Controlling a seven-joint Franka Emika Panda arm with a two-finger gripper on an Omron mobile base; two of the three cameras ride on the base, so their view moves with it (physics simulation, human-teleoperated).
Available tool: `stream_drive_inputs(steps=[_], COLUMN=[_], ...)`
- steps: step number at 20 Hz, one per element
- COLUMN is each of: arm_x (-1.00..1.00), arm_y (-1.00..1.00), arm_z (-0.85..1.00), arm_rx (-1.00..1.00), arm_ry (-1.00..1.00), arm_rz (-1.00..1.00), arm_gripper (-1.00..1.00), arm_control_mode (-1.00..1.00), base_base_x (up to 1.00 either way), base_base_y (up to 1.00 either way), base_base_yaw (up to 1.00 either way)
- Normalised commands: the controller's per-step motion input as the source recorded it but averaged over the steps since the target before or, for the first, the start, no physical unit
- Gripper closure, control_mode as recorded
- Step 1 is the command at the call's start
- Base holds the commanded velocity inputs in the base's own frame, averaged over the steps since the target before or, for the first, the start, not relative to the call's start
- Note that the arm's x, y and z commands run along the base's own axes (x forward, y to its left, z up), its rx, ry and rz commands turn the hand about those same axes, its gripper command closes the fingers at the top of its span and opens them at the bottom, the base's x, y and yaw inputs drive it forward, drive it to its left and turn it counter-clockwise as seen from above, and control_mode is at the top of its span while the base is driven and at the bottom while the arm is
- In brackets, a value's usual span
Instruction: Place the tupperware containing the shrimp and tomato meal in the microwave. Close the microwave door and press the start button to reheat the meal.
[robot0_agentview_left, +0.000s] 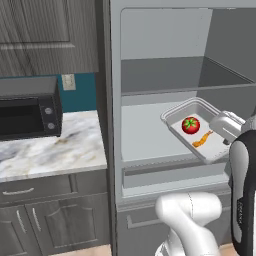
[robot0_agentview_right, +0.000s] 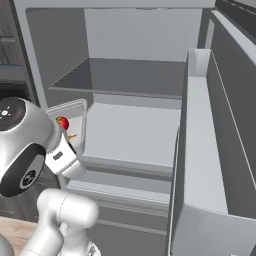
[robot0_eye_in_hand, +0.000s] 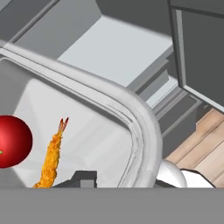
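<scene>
The place was a home kitchen, rendered rather than photographed. A marble-patterned countertop (robot0_agentview_left: 55, 145) ran along the wall above grey lower cabinets (robot0_agentview_left: 50, 215) with slim metal handles, and dark wood-grain upper cabinets (robot0_agentview_left: 47, 35) hung overhead. A teal backsplash (robot0_agentview_left: 82, 95) carried a white wall outlet (robot0_agentview_left: 68, 82). On the counter stood a small black countertop oven (robot0_agentview_left: 30, 109) with two round knobs. Beside it was a tall grey refrigerator (robot0_agentview_left: 165, 75), open, with bare shelves inside and its door (robot0_agentview_right: 215, 150) swung wide. Food sat there too: a tomato (robot0_agentview_left: 190, 125) and a shrimp (robot0_agentview_left: 202, 138) in a shallow tupperware (robot0_agentview_left: 175, 115). Light wood flooring (robot0_eye_in_hand: 205, 144) showed below.
</scene>
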Motion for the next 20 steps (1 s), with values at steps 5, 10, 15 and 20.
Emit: stream_drive_inputs(steps=[5, 10, 15, 20], arm_x=[0.08, -0.01, -0.05, 0.0], arm_y=[0.0, 0.0, 0.0, 0.0], arm_z=[0.0, 0.0, 0.0, 0.0], arm_rx=[0.0, 0.0, 0.0, 0.0], arm_ry=[0.01, 0.0, 0.0, 0.0], arm_rz=[0.0, 0.0, 0.0, 0.0], arm_gripper=[1.0, 1.0, 1.0, 1.0], arm_control_mode=[-1.0, -1.0, 1.0, 1.0], base_base_x=[0.0, 0.0, -0.4, -0.68], base_base_y=[0.0, 0.0, 0.03, 0.19], base_base_yaw=[0.0, 0.0, 0.01, 0.12])
